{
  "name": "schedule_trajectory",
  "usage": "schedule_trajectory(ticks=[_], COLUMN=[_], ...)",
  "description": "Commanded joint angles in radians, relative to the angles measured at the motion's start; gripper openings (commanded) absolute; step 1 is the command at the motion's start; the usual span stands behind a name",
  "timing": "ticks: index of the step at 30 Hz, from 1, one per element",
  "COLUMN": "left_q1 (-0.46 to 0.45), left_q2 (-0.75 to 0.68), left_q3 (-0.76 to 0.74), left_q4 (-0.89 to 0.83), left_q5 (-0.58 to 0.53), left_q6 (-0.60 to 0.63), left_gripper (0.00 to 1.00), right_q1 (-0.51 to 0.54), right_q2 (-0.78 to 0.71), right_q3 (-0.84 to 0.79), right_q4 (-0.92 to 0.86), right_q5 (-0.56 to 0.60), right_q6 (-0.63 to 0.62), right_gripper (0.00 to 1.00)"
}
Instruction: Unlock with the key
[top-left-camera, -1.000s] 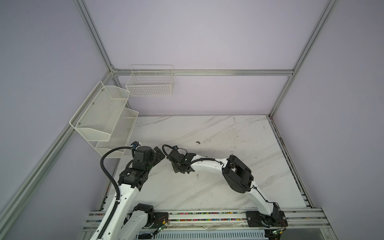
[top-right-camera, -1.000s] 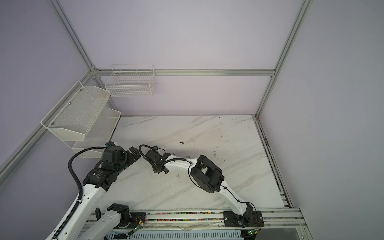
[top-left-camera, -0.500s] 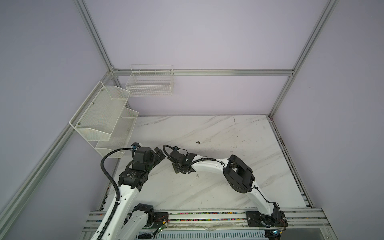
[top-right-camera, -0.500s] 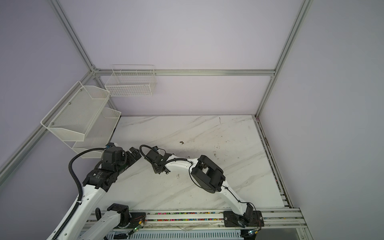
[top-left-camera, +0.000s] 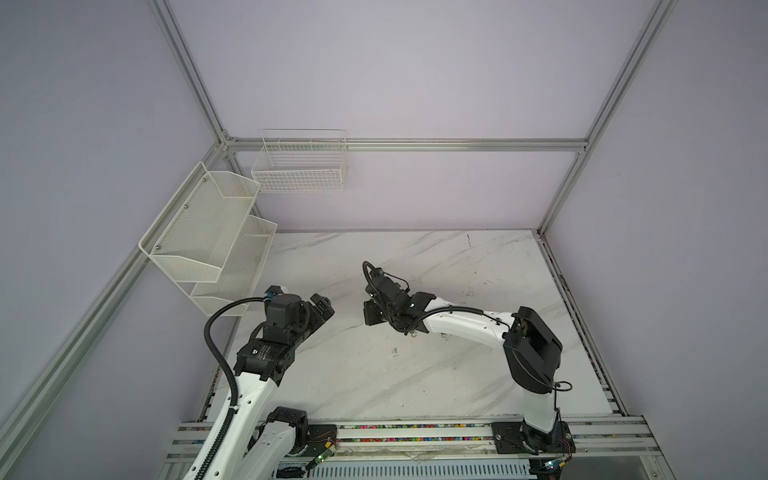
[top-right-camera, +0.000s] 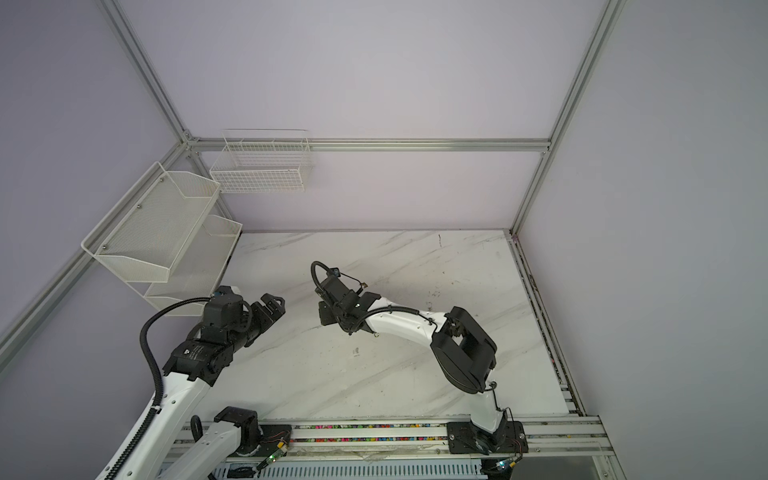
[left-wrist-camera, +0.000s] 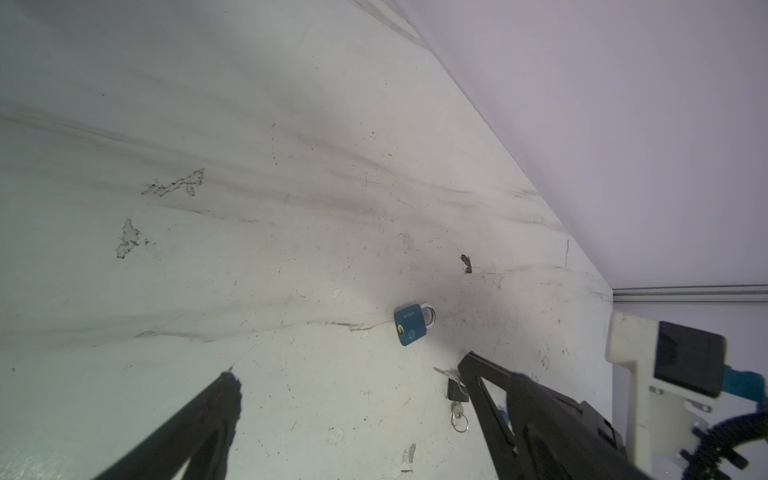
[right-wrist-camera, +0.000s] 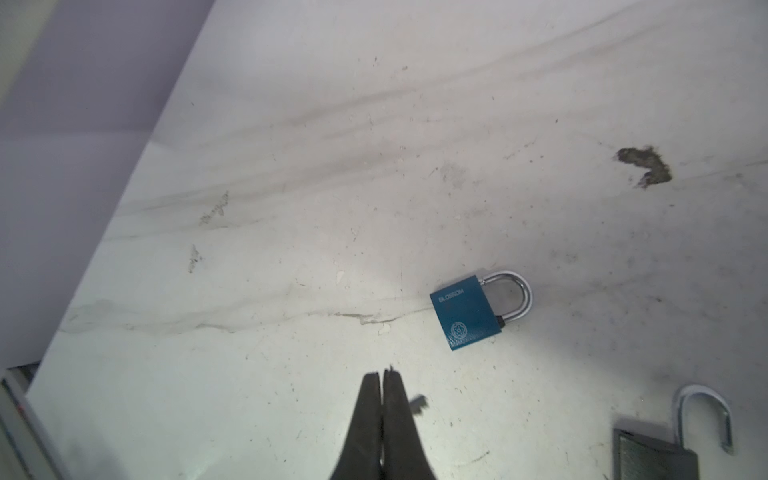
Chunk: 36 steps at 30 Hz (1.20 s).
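- Dark padlock, with a ringed key at it, shows just beside your right fingers; your left fingers (left-wrist-camera: 519, 399) stand wide apart.
- Your right fingers (right-wrist-camera: 370, 415) are pressed together; a grey sliver (right-wrist-camera: 417, 403) juts out beside them, and I cannot tell whether it's pinched.
- Blue padlock (right-wrist-camera: 465, 316) lies flat on the desk (right-wrist-camera: 291, 166) just beyond those tips, shackle closed.
- Nearby, the dark padlock (right-wrist-camera: 652, 457) sits with its shackle open.
- In both top views, the two sets of fingers face each other, near but apart, over the desk's left side.
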Motion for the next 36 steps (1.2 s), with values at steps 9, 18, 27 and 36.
schedule_trajectory(ticks=[9, 18, 27, 36], left_q1=[0.01, -0.064, -0.246, -0.343], left_q2=[-0.001, 0.024, 0.119, 0.296], left_q3=[-0.033, -0.074, -0.154, -0.194], left_q4=[0.313, 0.522, 0.867, 1.219], left_q5=[0.244, 0.298, 0.289, 0.335], left_q6=[-0.064, 0.005, 0.352, 0.65], left_gripper=[0.9, 0.85, 0.8, 0.74], right_q1=[-0.123, -0.22, -0.266, -0.278], right_q2=[-0.241, -0.371, -0.388, -0.419], right_q3=[-0.059, -0.083, -0.03, 0.0], right_q4=[0.042, -0.015, -0.118, -0.132], right_q5=[-0.139, -0.205, -0.297, -0.359], right_q6=[-0.01, -0.067, -0.005, 0.051], right_gripper=[0.0, 0.0, 0.0, 0.0])
